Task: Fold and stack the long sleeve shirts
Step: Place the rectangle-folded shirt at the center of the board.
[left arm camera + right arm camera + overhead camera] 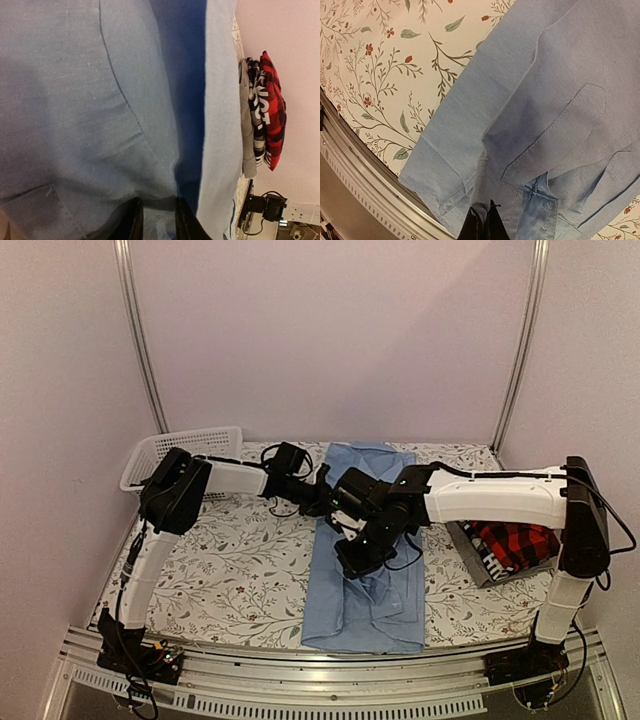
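Blue shirt (365, 610) lies mid-table as a long narrow strip, collar at the far end and hem at the near edge. The sides look already folded in, but it has not been folded across its length.

Plaid shirt (515, 540) and grey shirt (246, 140) sit bundled together on the right of the table (240, 560), under the right arm. They look done and stacked.

Both arms meet over the middle of the blue shirt. Left gripper (159, 216) has its fingers narrowly apart with blue cloth lying beyond them, a fold hanging close to the lens. Right gripper (482, 220) is closed, tips together at the cloth near a cuff or hem; can't tell if any fabric is caught.

Roughly two of three done. Left to do: fold the blue shirt crosswise and put it on the pile.

Basket (175, 452) sits at the far left corner.
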Motion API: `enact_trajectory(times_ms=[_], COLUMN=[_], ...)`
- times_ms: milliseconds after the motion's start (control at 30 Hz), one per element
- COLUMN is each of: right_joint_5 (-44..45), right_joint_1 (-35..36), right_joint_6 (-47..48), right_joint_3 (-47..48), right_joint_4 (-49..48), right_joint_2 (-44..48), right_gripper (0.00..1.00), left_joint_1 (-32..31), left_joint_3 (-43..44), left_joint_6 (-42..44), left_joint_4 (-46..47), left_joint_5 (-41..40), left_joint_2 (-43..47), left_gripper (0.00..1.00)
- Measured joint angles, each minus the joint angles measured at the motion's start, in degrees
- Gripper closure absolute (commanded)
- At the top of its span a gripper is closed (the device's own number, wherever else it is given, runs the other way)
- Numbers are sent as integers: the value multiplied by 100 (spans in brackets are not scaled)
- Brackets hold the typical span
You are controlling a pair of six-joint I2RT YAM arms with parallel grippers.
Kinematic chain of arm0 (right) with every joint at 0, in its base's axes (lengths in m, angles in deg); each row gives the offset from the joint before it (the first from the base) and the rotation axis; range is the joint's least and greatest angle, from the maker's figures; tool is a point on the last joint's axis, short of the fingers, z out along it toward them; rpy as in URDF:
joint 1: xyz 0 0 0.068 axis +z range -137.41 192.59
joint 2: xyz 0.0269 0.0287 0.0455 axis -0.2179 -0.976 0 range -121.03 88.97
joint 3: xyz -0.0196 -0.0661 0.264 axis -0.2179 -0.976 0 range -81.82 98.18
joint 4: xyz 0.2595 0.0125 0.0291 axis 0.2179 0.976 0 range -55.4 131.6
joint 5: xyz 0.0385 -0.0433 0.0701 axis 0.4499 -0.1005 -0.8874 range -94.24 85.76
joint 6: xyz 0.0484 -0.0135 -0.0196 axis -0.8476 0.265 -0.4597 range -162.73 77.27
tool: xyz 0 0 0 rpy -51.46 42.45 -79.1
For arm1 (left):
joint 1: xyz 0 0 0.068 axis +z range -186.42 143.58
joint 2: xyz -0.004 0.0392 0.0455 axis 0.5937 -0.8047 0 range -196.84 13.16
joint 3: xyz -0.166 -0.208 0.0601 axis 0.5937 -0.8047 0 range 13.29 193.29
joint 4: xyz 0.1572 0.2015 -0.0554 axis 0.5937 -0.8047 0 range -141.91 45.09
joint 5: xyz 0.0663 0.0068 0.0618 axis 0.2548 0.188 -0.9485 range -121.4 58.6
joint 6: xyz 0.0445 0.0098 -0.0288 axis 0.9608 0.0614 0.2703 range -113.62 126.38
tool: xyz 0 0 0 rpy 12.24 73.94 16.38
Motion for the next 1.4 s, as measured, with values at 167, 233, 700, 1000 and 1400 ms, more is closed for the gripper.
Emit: enact_trajectory(times_ms=[167, 233, 700, 1000, 1400], right_joint_5=[-173, -238, -496, -205, -87], right_joint_1=[131, 186, 350, 57, -1449], right_joint_6=[35, 37, 81, -31, -195], right_joint_3=[66, 109, 275, -138, -1167], right_joint_4=[83, 92, 199, -240, -1827], right_joint_2=[-278, -323, -389, 199, 566], right_gripper=[99, 98, 55, 58, 78], left_joint_1=[44, 72, 168, 291, 37], left_joint_3=[35, 81, 42, -645, -2994], left_joint_6=[170, 208, 330, 636, 968], left_joint_4=[-398, -479, -876, -1213, -1200], left_joint_5=[-116, -151, -367, -621, -280], left_joint_2=[120, 120, 455, 1526, 2771], left_gripper=[77, 77, 73, 73, 67])
